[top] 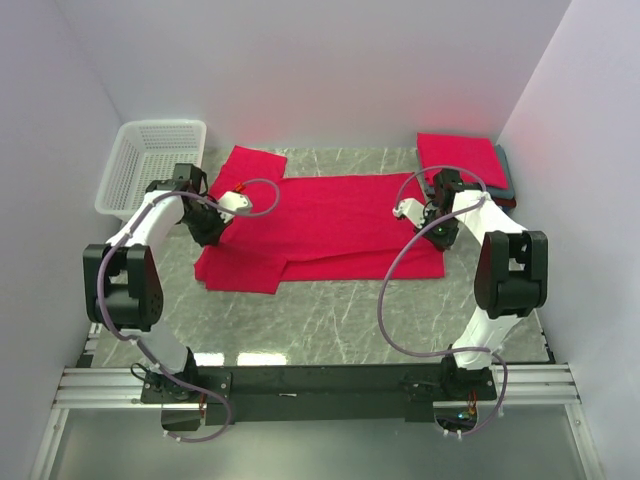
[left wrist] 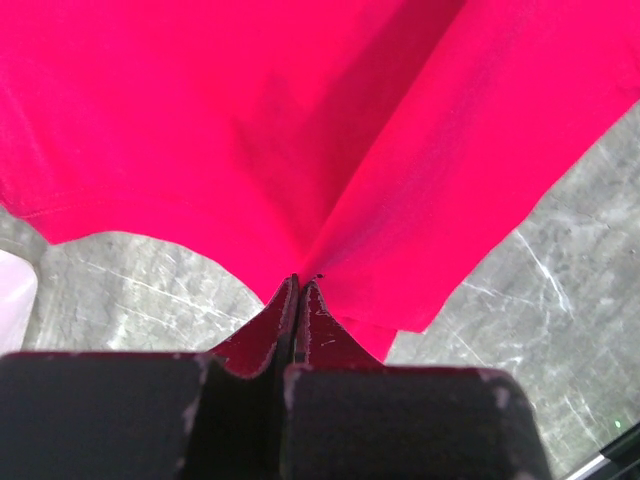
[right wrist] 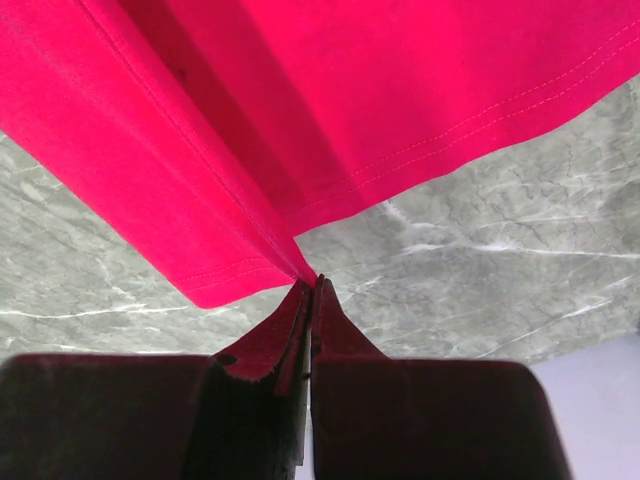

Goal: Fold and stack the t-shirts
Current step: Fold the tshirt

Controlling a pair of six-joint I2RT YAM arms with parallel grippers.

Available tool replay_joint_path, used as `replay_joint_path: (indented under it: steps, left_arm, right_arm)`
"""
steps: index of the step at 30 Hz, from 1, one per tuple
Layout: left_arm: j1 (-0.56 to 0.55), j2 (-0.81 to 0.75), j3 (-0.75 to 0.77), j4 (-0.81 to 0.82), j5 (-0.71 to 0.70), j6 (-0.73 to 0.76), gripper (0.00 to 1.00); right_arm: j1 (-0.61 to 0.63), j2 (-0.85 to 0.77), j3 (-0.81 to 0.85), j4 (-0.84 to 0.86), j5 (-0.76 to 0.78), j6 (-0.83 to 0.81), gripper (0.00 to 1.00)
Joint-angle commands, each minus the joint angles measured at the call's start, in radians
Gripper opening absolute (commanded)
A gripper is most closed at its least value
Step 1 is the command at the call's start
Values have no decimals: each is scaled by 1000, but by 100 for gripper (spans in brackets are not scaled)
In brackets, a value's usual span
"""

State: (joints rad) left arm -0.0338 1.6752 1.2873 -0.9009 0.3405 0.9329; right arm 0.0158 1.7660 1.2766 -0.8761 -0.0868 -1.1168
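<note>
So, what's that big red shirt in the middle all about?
The red t-shirt is plain, bright crimson soft cloth with a stitched hem. It lies spread sideways on the marble table, sleeves on the left arm's side, its near edge looking folded over. The left gripper pinches its sleeve end, the right gripper its hem end.

Lab test cell, I'd say: plain white partition walls box in my marble-pattern tabletop, left arm and right arm bolted to an aluminium rail, cables looping loose.
</note>
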Motion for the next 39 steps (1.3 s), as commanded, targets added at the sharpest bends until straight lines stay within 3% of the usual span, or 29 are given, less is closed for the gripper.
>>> replay_joint_path:
  steps: [1,32,33,35,36,37,39]
  left_arm:
    - [3,20,50,31,17,-14,1]
    - [3,162,109,100,-27,-22,1]
    - [3,164,107,106,-28,-25,8]
    - [6,162,113,115,-12,-49,20]
    - [9,159,121,106,3,-57,30]
    - [23,158,147,91,20,-75,34]
    - [57,147,173,16,92,-88,42]
  right_arm:
    - [-10,7,26,9,19,2,0]
    - [-11,66,4,38,38,14,0]
    - [-13,69,1,43,38,20,1]
    - [-13,73,19,31,25,38,17]
    - [-11,76,36,14,-8,67,31]
    - [-43,78,82,-35,-28,84,56]
    - [-85,79,139,-95,-104,138,74]
